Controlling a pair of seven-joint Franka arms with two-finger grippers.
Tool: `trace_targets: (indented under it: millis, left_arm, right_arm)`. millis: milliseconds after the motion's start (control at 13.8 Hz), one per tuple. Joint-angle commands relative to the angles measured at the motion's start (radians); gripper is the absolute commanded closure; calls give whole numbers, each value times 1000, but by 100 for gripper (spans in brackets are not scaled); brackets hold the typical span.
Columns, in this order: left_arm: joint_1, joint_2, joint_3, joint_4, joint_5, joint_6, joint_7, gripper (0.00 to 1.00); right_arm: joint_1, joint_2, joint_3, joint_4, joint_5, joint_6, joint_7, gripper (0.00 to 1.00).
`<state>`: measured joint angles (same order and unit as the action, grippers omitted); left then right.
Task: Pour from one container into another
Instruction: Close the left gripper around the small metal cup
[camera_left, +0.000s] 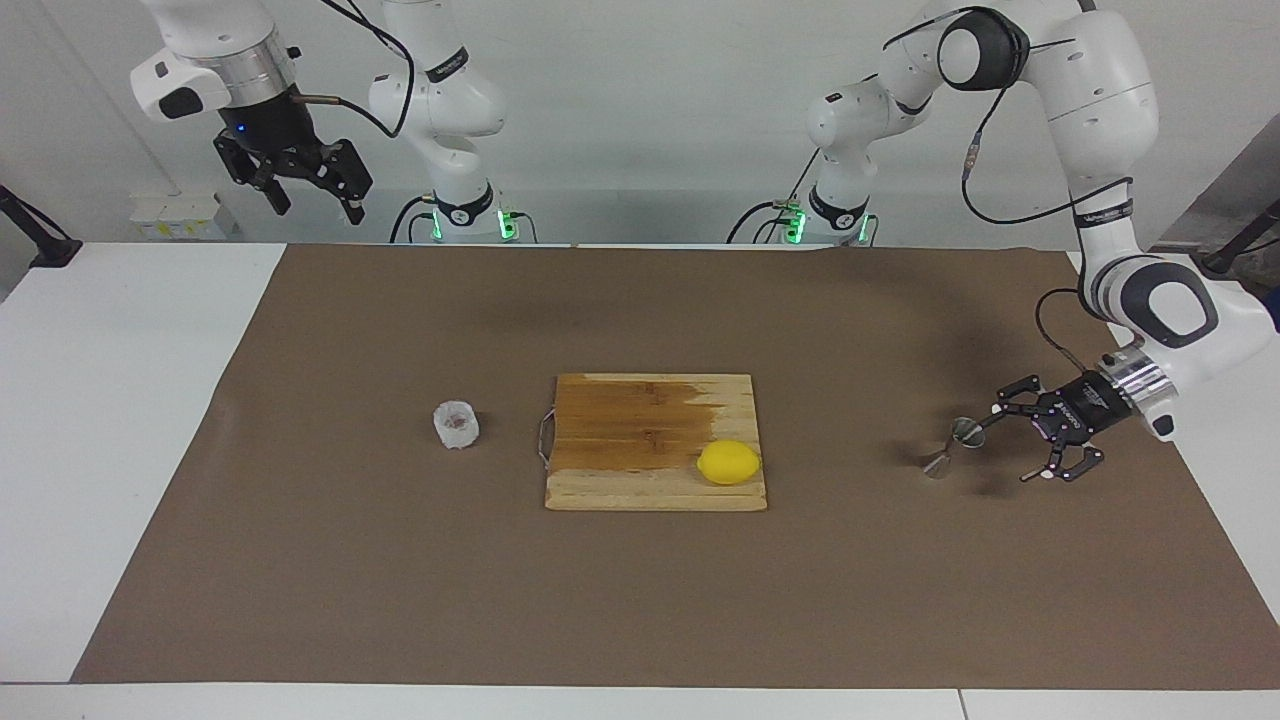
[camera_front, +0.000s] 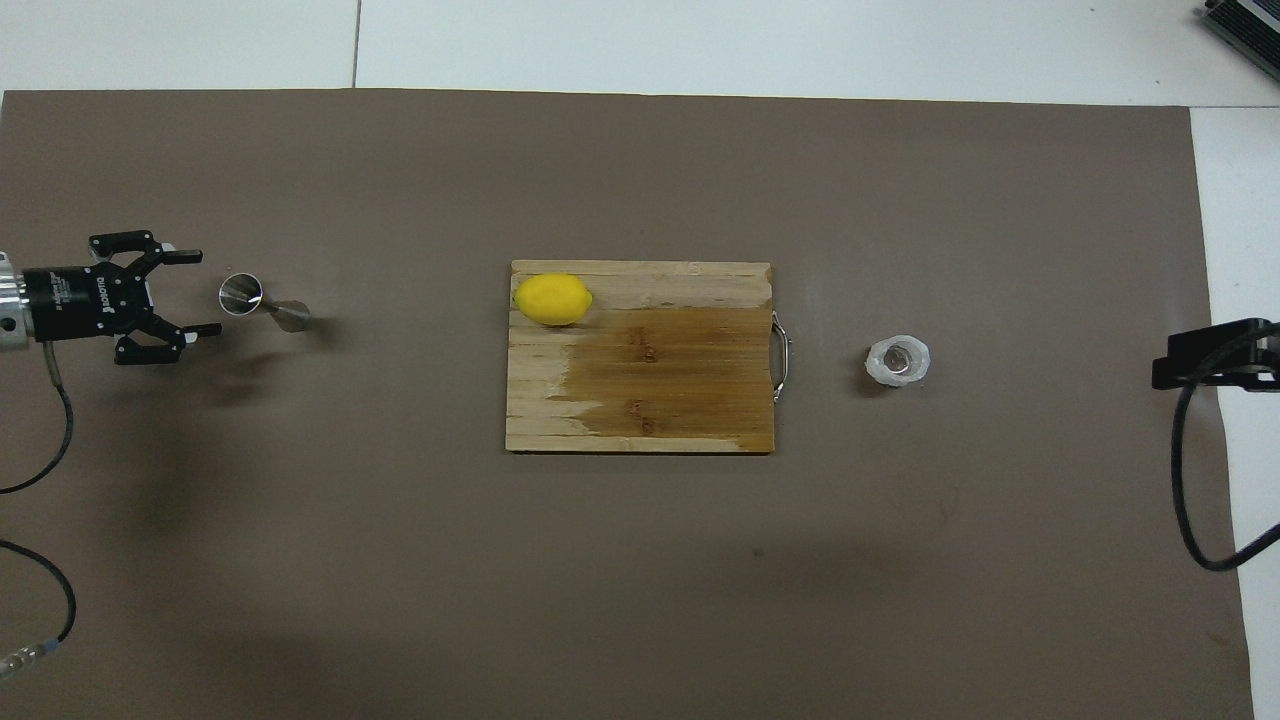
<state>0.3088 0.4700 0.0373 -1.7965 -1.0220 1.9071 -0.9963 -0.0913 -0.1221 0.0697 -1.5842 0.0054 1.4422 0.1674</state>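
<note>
Steel jigger (camera_left: 952, 447) stood just beside the spread-open left gripper (camera_left: 1008, 446); a stray fingertip could topple it; right gripper (camera_left: 312, 200) waited open

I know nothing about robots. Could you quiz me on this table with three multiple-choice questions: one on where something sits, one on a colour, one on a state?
1. The lemon lies:
A) on the wooden board
B) in the whitish cup
C) on bare paper

2. The table covering is:
A) green
B) brown
C) red

3. The left gripper beside the steel jigger is:
A) shut on it
B) open
C) holding the lemon

Answers: 1 A, it rests on a board corner; 2 B, brown paper; 3 B, its fingers stand apart, holding nothing.
</note>
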Motion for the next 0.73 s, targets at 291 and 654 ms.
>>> trace_targets:
  millis: [291, 654]
  left_arm:
    - [-40, -76, -8, -230, -263, 102, 208, 0]
    - [-37, -100, -8, -302, -377, 102, 330, 0]
  right_arm:
    - [-12, -10, 5, -2, 19, -14, 11, 0]
    - [-12, -10, 5, -2, 19, -14, 11, 0]
